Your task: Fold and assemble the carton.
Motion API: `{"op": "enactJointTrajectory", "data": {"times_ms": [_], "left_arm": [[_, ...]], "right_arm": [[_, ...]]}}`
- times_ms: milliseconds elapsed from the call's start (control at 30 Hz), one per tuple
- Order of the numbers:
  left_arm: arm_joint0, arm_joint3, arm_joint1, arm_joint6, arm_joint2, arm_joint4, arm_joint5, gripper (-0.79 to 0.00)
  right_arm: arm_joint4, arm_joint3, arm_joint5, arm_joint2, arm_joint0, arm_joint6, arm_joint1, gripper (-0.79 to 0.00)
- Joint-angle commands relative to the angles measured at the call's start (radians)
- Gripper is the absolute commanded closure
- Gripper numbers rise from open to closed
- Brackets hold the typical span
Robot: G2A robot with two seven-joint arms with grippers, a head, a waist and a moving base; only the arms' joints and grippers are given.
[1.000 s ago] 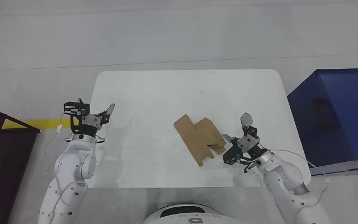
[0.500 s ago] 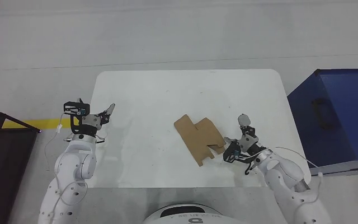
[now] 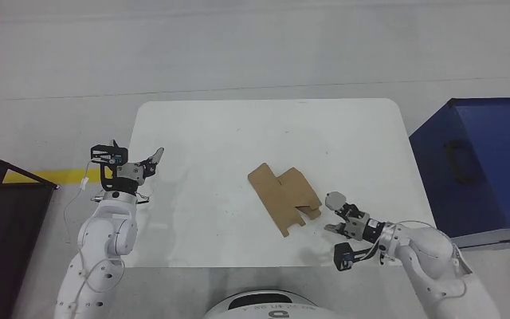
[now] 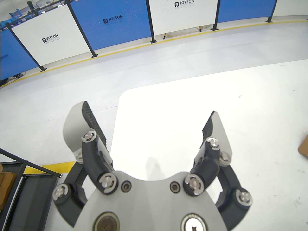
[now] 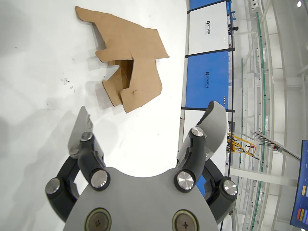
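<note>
Brown cardboard, the carton (image 3: 284, 198) lies flattened on the white worktop (image 3: 207, 135). The right gripper (image 3: 332, 213) sits just beside the carton's notched end, jaws spread; the left gripper (image 3: 143, 159), also spread, is well apart from it. The right should probably pinch one flap's edge (not both layers).

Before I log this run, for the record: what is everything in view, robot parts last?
carton: 1, brown, flat on the table, right of centre.
table: 1, white, before the robot.
bin: 1, blue, floor right of the table.
rack: 1, black, floor left of the table.
fence panels: several, blue and white, across the room.
left gripper: 1, grey, open, over the table's left edge.
right gripper: 1, grey, open, near the carton, not touching.
</note>
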Motion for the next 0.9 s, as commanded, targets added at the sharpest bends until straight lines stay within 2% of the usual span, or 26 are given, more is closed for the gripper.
{"op": "enactJointTrajectory", "data": {"times_ms": [0, 67, 167, 233, 400, 433, 500, 567, 700, 800, 833, 867], "left_arm": [[0.0, 0.0, 0.0, 0.0, 0.0, 0.0, 0.0, -0.785], [0.0, 0.0, 0.0, 0.0, 0.0, 0.0, 0.0, -0.785], [0.0, 0.0, 0.0, 0.0, 0.0, 0.0, 0.0, -0.785], [0.0, 0.0, 0.0, 0.0, 0.0, 0.0, 0.0, -0.785], [0.0, 0.0, 0.0, 0.0, 0.0, 0.0, 0.0, -0.785], [0.0, 0.0, 0.0, 0.0, 0.0, 0.0, 0.0, -0.785], [0.0, 0.0, 0.0, 0.0, 0.0, 0.0, 0.0, -0.785], [0.0, 0.0, 0.0, 0.0, 0.0, 0.0, 0.0, -0.785], [0.0, 0.0, 0.0, 0.0, 0.0, 0.0, 0.0, -0.785], [0.0, 0.0, 0.0, 0.0, 0.0, 0.0, 0.0, -0.785], [0.0, 0.0, 0.0, 0.0, 0.0, 0.0, 0.0, -0.785], [0.0, 0.0, 0.0, 0.0, 0.0, 0.0, 0.0, -0.785]], "right_arm": [[-0.024, 0.007, -0.011, -0.03, 0.015, 0.01, 0.001, -0.453], [-0.052, 0.017, -0.026, -0.058, 0.031, 0.026, 0.002, -0.533], [-0.078, 0.028, -0.042, -0.092, 0.051, 0.053, 0.003, -0.573], [-0.08, 0.033, -0.045, -0.104, 0.059, 0.074, 0.003, -0.665], [-0.072, 0.028, -0.038, -0.123, 0.072, 0.131, 0.003, -0.554], [-0.073, 0.025, -0.04, -0.129, 0.076, 0.142, 0.002, -0.502], [-0.077, 0.021, -0.046, -0.144, 0.089, 0.169, 0.002, -0.474], [-0.069, 0.021, -0.059, -0.163, 0.104, 0.188, 0.0, -0.391], [-0.069, 0.027, -0.078, -0.203, 0.145, 0.249, -0.005, -0.348], [-0.069, 0.036, -0.09, -0.233, 0.177, 0.298, -0.009, -0.277], [-0.066, 0.039, -0.092, -0.241, 0.187, 0.31, -0.01, -0.206], [-0.063, 0.042, -0.093, -0.247, 0.197, 0.325, -0.012, -0.018]]}}
